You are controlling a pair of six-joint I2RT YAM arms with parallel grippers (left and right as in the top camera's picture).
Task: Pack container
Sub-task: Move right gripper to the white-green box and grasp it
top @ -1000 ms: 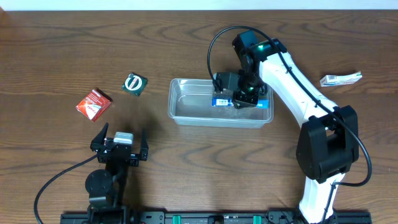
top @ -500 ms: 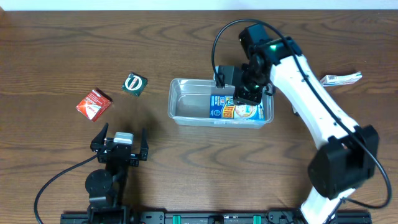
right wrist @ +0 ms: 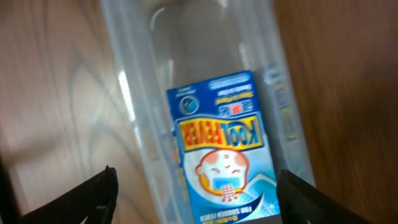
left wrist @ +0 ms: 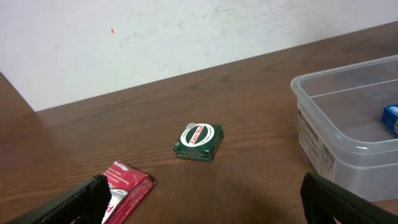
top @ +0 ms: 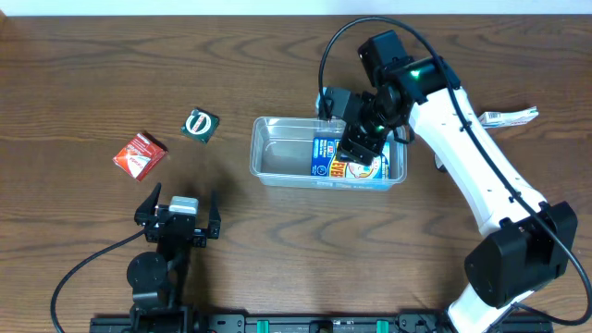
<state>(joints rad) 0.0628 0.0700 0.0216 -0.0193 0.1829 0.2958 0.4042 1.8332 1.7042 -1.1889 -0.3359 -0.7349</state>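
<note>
Scene: clear rectangular plastic tub (top: 277, 159) sits centre frame on the brown wooden counter (top: 92, 65) | Contents: blue printed carton (top: 350, 167) lies flat in the tub's right half | Right tool (right wrist: 196, 180): hovers above the carton, fingers spread wide, empty | Left tool (left wrist: 200, 193): lower left, wide open, empty | Advice: rise straight up, clearing the tub walls without nudging the carton.

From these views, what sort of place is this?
Probably a robotics lab bench: wood-grain table against a bare white wall, a cabled robot arm, a clear container and red carton laid out.
</note>
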